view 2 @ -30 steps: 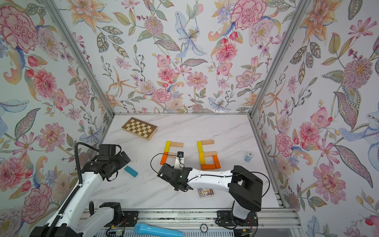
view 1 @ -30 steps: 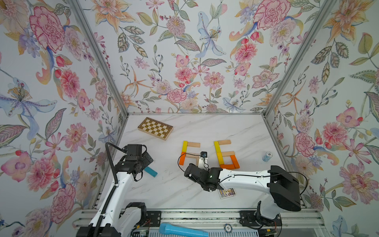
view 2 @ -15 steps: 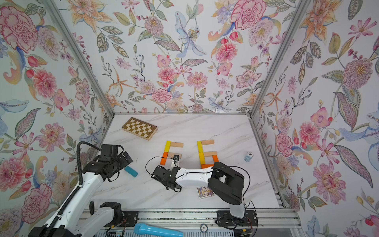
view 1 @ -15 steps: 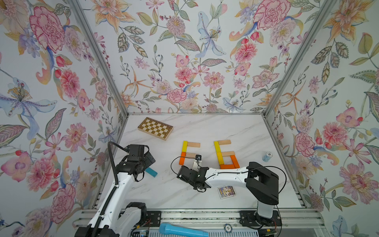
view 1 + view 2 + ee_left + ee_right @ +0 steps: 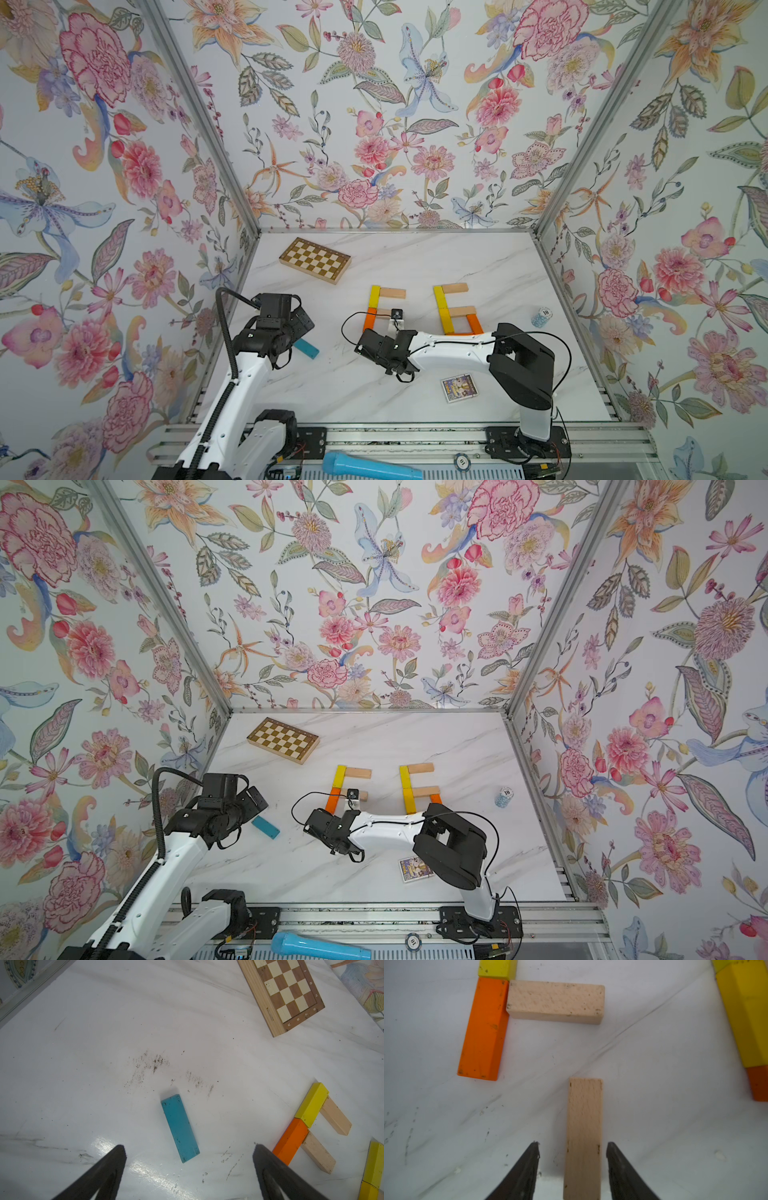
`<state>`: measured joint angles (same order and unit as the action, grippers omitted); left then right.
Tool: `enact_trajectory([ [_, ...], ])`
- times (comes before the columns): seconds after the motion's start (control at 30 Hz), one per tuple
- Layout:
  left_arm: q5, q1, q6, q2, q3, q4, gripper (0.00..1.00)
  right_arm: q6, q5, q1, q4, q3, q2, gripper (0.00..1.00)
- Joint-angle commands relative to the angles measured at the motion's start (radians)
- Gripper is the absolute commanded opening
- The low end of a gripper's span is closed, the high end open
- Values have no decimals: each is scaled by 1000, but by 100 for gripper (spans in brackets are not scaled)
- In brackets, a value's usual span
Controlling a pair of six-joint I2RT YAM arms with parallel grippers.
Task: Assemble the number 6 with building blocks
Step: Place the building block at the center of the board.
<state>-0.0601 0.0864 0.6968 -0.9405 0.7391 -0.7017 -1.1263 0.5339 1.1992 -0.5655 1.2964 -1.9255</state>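
1. Two grippers, both spread: the right gripper point(image 5: 572, 1145) straddles a beige plank point(image 5: 584, 1126), jaws clear of both its sides.
2. Its long axis runs straight ahead from that gripper, parallel to the orange plank point(image 5: 483, 1028); the far end stops short of the beige crossbar point(image 5: 556, 1001).
3. Loose teal plank point(image 5: 179, 1128) lies slanted just ahead of the left gripper point(image 5: 189, 1146), the nearer arm.
4. Planks: flat, square-edged, scuffed wood on a smooth marbled table point(image 5: 654, 1105).
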Motion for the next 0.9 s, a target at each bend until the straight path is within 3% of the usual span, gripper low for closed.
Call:
enact_trajectory([
  [0.0, -18, 12, -12, 4, -16, 5, 99, 81, 34, -31, -40, 30, 89, 57],
  [0.27, 1, 13, -19, 6, -20, 16, 99, 85, -41, -85, -18, -17, 138, 54],
  [0.57, 7, 24, -18, 3, -22, 18, 99, 87, -175, -120, -3, 9, 62, 48],
  [0.87, 49, 41, -35, -10, -23, 29, 99, 68, -227, -123, -6, 6, 1, 47],
])
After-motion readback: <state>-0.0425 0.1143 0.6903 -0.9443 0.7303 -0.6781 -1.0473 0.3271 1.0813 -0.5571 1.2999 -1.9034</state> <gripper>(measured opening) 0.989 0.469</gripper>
